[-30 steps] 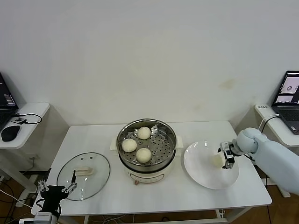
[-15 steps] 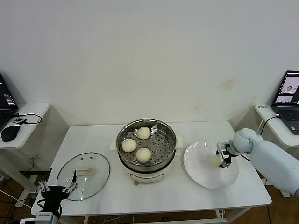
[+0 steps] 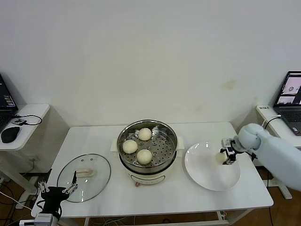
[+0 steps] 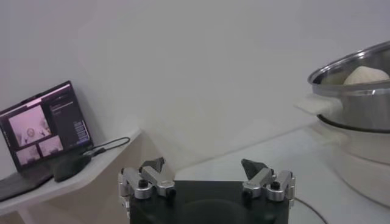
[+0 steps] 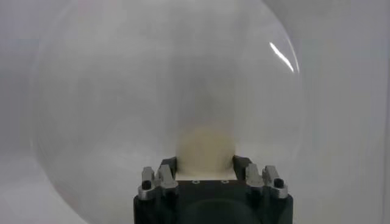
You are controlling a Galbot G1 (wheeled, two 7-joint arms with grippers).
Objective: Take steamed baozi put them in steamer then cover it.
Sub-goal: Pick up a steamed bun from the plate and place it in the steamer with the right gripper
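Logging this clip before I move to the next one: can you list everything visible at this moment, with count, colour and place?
steamed baozi: four, cream-white; three on the perforated tray in the steamer, one between the right gripper's fingers above the plate
steamer: one, shiny steel on a white base, table centre
cover: one, clear glass with cream handle, flat on the table's left
plate: one, white, right of the steamer
table: one, white
laptops: two, dark; one on the right side desk, one on the left side desk
mouse: one, black, left side desk
left gripper: open, parked off the table's front left corner
right gripper: closed on the fourth baozi over the plate
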